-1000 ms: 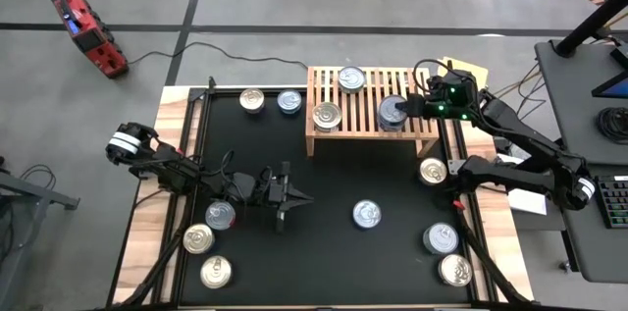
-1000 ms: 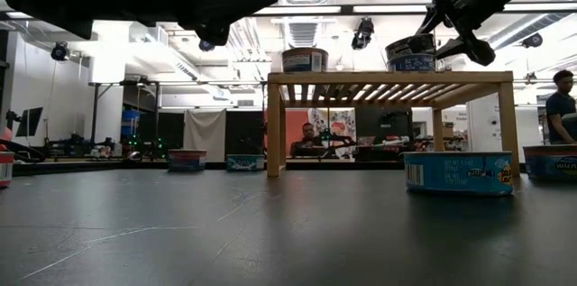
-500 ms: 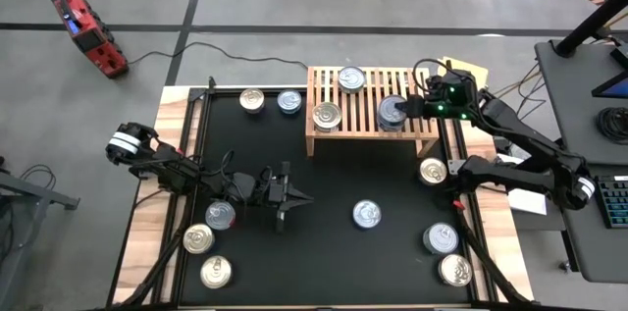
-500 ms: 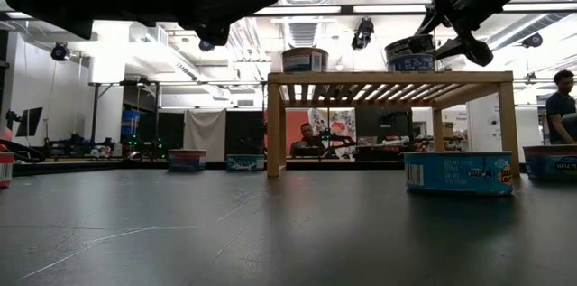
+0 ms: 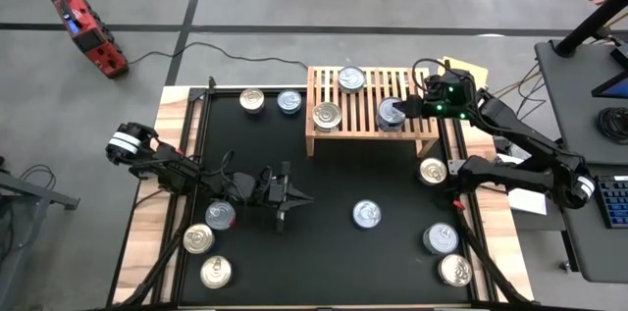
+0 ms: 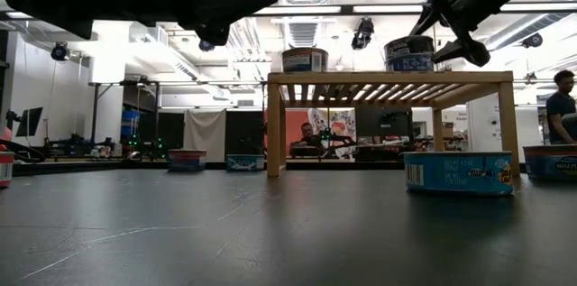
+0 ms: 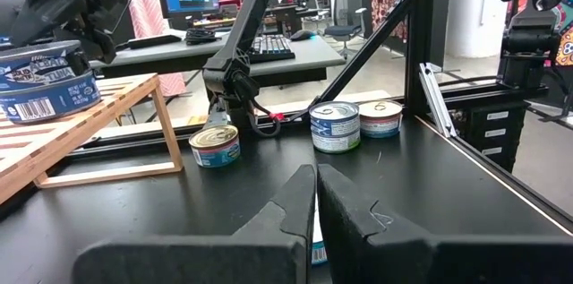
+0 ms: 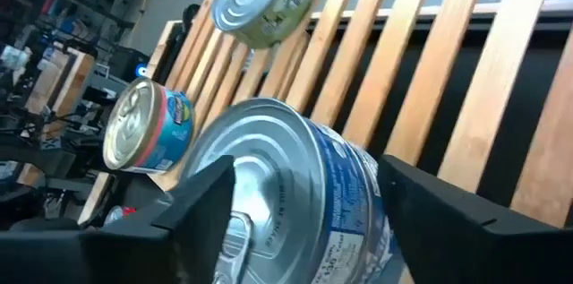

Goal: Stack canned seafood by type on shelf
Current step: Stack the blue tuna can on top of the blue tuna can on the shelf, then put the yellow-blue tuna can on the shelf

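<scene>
The blue can (image 5: pixel 391 113) is set down on the shelf (image 5: pixel 324 83). The right gripper (image 5: pixel 410 108) jaws have just been let go, spread beside it. The left gripper (image 5: pixel 291 196) jaws are kept clenched, empty.

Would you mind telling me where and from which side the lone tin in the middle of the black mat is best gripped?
Grip the lone tin across its round side wall, coming straight down from above. It lies flat with its silver lid up, low and wide, and the mat around it is bare, so gripper fingers can likely drop on opposite sides.
</scene>
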Tool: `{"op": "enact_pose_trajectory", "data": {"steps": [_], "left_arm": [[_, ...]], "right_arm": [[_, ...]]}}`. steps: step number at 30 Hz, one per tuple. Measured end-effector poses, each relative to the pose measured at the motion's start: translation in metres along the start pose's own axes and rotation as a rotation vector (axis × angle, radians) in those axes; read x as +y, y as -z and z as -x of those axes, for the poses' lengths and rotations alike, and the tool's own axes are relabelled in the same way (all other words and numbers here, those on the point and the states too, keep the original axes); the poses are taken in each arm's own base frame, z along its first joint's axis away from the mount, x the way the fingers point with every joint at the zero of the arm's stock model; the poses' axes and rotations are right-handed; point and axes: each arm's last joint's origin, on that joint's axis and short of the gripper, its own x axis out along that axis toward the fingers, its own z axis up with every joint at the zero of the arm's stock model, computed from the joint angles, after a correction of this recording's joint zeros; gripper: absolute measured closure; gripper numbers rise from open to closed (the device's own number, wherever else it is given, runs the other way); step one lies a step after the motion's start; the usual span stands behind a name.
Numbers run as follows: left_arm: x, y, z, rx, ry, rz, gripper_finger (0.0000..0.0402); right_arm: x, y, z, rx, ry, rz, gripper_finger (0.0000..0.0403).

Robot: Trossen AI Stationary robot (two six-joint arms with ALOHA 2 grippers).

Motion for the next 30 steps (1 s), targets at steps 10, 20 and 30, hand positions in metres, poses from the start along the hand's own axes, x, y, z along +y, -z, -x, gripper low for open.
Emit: {"op": "enact_pose_trajectory", "data": {"steps": [10,20,30], "left_arm": [[0.000,0.001,0.000,0.008,0.001,-0.002,0.0401],[0.000,0.001,0.000,0.009,0.001,0.001,0.0401],[0.000,0.002,0.000,0.016,0.001,-0.001,0.0401]], "right_arm": [[0.000,0.000,0.000,0.002,-0.002,-0.030,0.0046],[0.006,-0.005,0.005,-0.023,-0.012,-0.036,0.0044],[0.024,-0.021,0.026,-0.120,0.030,0.067,0.0044]]}}
